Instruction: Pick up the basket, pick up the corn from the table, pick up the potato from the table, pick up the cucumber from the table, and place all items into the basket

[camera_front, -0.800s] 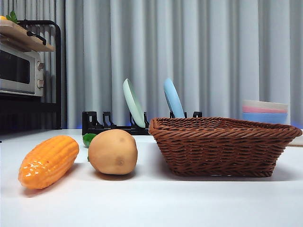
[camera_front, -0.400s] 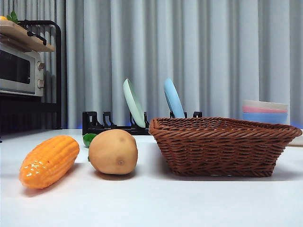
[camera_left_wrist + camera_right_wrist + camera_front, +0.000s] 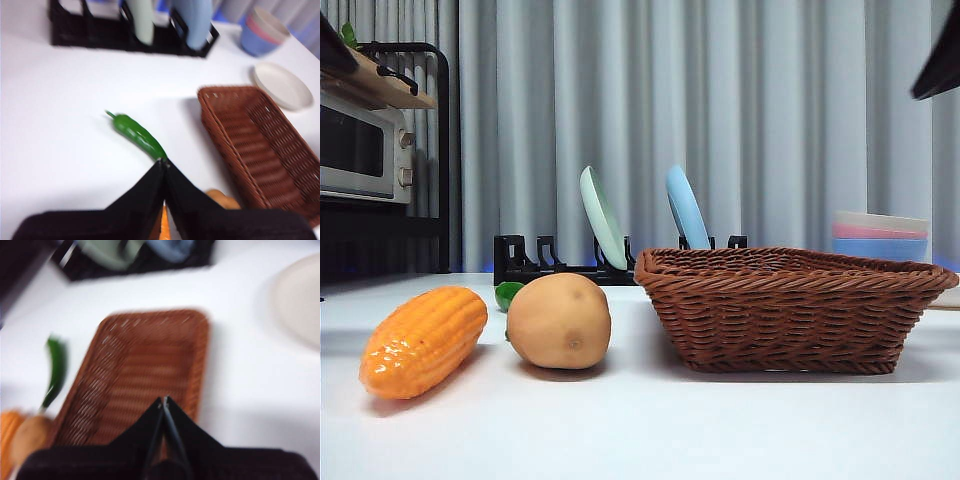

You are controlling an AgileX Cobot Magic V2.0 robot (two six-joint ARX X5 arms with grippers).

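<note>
Brown wicker, your basket (image 3: 790, 305) sits on the white bench (image 3: 640, 430), nothing visible inside it. Just beside it lies the potato (image 3: 558, 321), then the corn (image 3: 423, 341), with the cucumber (image 3: 139, 136) behind them. Your left gripper (image 3: 164, 162) and right gripper (image 3: 163, 401) hang above, both with jaws together, holding nothing.

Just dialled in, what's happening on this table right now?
Nothing is held yet. Both arms hang above the white table with jaws shut: the left gripper over the vegetables, the right gripper over the empty brown wicker basket. The bumpy orange corn cob, smooth tan potato and glossy green cucumber all lie on the table beside the basket.
</note>
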